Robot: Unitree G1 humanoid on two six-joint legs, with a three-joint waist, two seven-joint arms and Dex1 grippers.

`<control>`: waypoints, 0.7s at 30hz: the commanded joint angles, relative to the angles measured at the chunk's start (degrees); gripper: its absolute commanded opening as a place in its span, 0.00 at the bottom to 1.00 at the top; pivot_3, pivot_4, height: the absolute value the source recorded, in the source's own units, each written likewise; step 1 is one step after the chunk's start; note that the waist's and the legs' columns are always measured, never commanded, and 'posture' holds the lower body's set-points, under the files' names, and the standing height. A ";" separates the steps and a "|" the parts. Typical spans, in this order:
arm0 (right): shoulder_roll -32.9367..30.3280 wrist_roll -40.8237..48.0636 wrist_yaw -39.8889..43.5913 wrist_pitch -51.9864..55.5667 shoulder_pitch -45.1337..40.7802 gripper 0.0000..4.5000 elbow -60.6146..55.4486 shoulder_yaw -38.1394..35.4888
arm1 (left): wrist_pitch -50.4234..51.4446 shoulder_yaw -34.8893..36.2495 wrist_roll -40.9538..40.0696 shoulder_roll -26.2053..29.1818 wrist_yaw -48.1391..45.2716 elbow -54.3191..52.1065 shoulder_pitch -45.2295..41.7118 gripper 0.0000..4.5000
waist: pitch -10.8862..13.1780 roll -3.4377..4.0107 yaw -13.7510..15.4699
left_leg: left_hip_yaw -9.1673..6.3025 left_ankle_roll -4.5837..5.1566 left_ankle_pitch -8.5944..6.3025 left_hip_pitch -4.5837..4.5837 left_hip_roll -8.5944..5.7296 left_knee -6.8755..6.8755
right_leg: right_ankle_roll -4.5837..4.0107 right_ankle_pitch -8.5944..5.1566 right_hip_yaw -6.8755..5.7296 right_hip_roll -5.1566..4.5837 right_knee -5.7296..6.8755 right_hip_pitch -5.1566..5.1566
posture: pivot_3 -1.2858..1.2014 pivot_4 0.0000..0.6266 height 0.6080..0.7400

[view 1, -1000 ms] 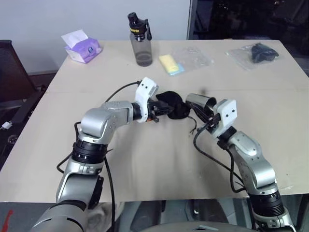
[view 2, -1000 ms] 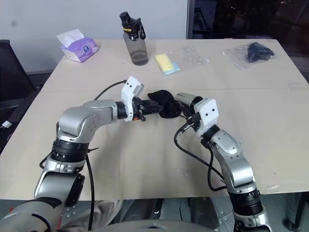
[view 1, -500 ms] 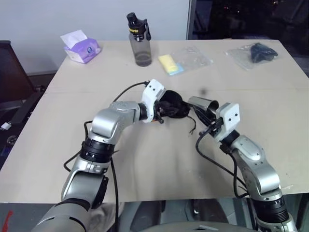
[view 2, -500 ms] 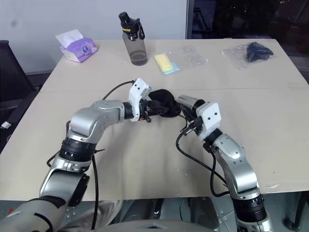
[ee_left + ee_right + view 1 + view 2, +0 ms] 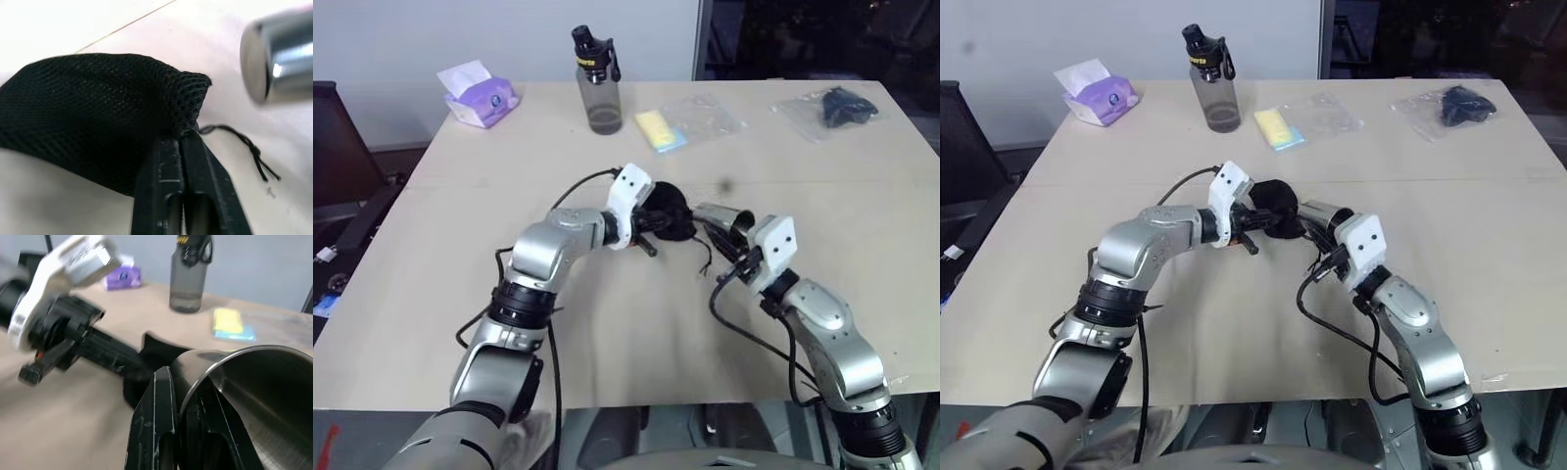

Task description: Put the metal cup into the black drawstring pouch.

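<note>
Left gripper is pinching the pouch rim; right gripper is clamping the cup just beside it.

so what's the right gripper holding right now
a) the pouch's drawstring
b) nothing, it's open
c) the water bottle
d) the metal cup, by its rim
d: the right gripper is shut on the rim of the metal cup, one finger inside and one outside the wall, while the pouch is pinched by the left gripper.
</note>
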 commanded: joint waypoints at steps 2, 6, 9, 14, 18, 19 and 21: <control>1.57 0.09 -0.63 -2.17 -0.45 0.00 -2.15 0.58 | 5.37 6.03 -5.19 -1.44 0.88 -2.28 -2.26 0.01 | 0.00 0.00 -0.06 | -0.03 0.00 0.00 0.00 0.01 0.00 | 0.00 0.00 -0.03 0.01 0.00 0.00 | 0.52 0.24 1.00; 3.42 0.93 -0.45 -2.64 -0.74 0.00 -1.95 1.02 | 10.54 10.18 -8.90 -2.44 2.53 -2.51 -3.66 0.01 | 0.00 0.00 -0.07 | -0.05 -0.03 0.02 0.00 0.02 0.01 | 0.00 0.00 -0.03 0.03 0.01 0.00 | 0.52 0.24 1.00; 4.38 -0.08 -0.46 -3.43 -1.27 0.00 -0.19 2.22 | 13.57 12.48 -11.32 -3.27 3.38 -2.83 -4.73 0.01 | 0.00 0.00 -0.02 | -0.05 -0.08 0.05 0.00 0.01 0.04 | 0.00 0.00 -0.03 0.02 0.00 0.02 | 0.52 0.24 1.00; 7.16 -1.61 -1.97 -5.95 -3.72 0.00 4.90 2.52 | 17.94 13.69 -15.12 -3.36 2.97 -4.65 -5.39 0.01 | 0.00 0.00 -0.19 | -0.03 -0.14 0.08 0.01 0.02 0.04 | 0.00 0.01 -0.02 0.03 0.01 0.02 | 0.52 0.24 1.00; 10.75 -0.36 -3.99 -7.63 -5.33 0.00 8.41 0.57 | 20.00 12.75 -16.92 -2.15 1.71 -6.78 -4.47 0.01 | 0.00 0.00 -0.16 | -0.04 -0.23 0.13 0.01 0.02 0.03 | -0.01 0.01 -0.01 0.05 0.02 0.01 | 0.52 0.24 1.00; 11.85 0.64 -4.35 -7.57 -5.69 0.00 8.86 -0.20 | 20.34 12.65 -17.28 -1.96 1.57 -7.12 -4.35 0.01 | 0.00 0.00 -0.13 | -0.05 -0.24 0.13 0.01 0.03 0.03 | -0.01 0.01 -0.01 0.05 0.02 0.01 | 0.52 0.24 1.00; 15.03 4.34 -5.23 -6.63 -6.37 0.00 9.40 -2.30 | 20.73 12.54 -17.84 -1.69 1.51 -7.46 -4.26 0.01 | 0.00 0.00 -0.12 | -0.05 -0.24 0.13 0.01 0.03 0.02 | -0.02 0.02 0.00 0.04 0.02 0.00 | 0.52 0.24 1.00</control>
